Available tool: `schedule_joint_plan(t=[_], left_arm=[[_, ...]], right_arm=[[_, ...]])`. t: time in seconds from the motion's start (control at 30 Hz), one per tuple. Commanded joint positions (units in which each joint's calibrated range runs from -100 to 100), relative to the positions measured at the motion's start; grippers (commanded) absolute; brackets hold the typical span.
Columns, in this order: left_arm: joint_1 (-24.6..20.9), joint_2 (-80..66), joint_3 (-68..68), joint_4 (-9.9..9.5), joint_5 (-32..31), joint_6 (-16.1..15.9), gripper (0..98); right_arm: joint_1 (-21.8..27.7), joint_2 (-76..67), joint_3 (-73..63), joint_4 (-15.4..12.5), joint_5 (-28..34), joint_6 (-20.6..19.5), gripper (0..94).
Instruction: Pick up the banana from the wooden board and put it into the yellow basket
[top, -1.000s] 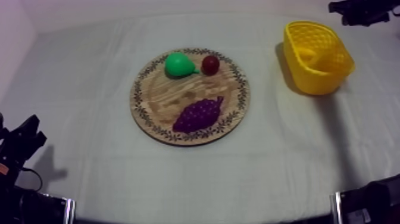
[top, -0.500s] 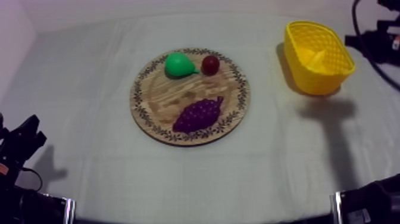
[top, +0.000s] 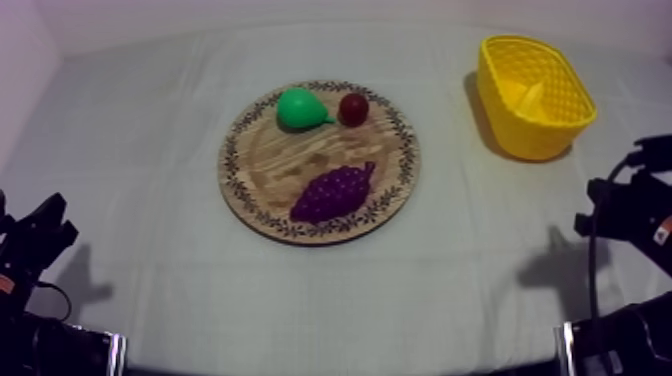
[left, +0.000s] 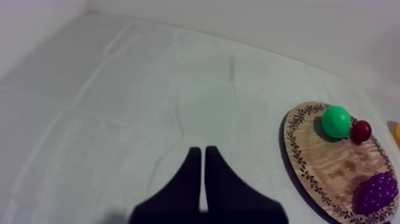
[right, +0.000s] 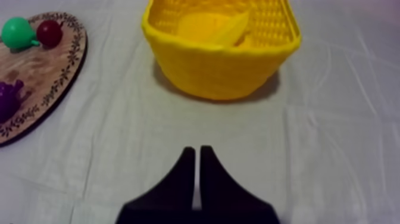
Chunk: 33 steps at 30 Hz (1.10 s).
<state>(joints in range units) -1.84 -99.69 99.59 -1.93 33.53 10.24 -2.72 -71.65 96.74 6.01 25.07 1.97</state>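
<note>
Banana (right: 226, 30) is off the wooden board (top: 270, 170) and inside the yellow basket (right: 220, 68). It lies tilted with one end propped against the inner wall, probably because the basket floor is too short for it to lie flat. The basket stands near the far right corner of the tabletop, well apart from the board, which sits about mid-table, a bit toward the far edge. On the board: pear (top: 297, 108) and small red fruit (top: 353, 108) just beside each other at its far rim, bunch of grapes (top: 335, 192) near its near rim, bare wood between them. Right gripper (right: 197, 149) has its fingers pressed together in a narrow wedge, nothing between them. It hangs over bare cloth on the near side of the basket, pointing at the basket wall and not touching it; in the top view it's by the right edge of the tabletop. Nothing to carry, so shut-and-empty fits; I judge the job done and this arm clear of the basket so it won't knock it. Left gripper (left: 201, 150) is likewise a shut, empty wedge, low at the near left corner over bare cloth, board well off to its side. The basket is on the right side, out of that arm's easy reach, so it likely has no part here. Nothing looks left to move.
</note>
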Motion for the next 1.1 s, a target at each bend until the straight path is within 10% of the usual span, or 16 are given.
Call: schedule_joint_plan(t=[0.0, 0.3, 1.07], left_arm=[[-0.01, -0.05, -0.04, 0.0, 0.02, 0.0, 0.0], [-0.01, -0.05, -0.04, 0.0, 0.02, -0.02, 0.0], [-0.01, -0.05, -0.04, 0.0, 0.02, 0.0, 0.0]], right_arm=[[0.09, -6.34, 2.39, -0.21, 1.81, -0.1, 0.6], [1.38, -16.36, 2.82, -6.37, 12.29, 5.13, 0.6], [3.71, -24.02, 3.02, -6.96, 13.8, 7.43, 0.6]])
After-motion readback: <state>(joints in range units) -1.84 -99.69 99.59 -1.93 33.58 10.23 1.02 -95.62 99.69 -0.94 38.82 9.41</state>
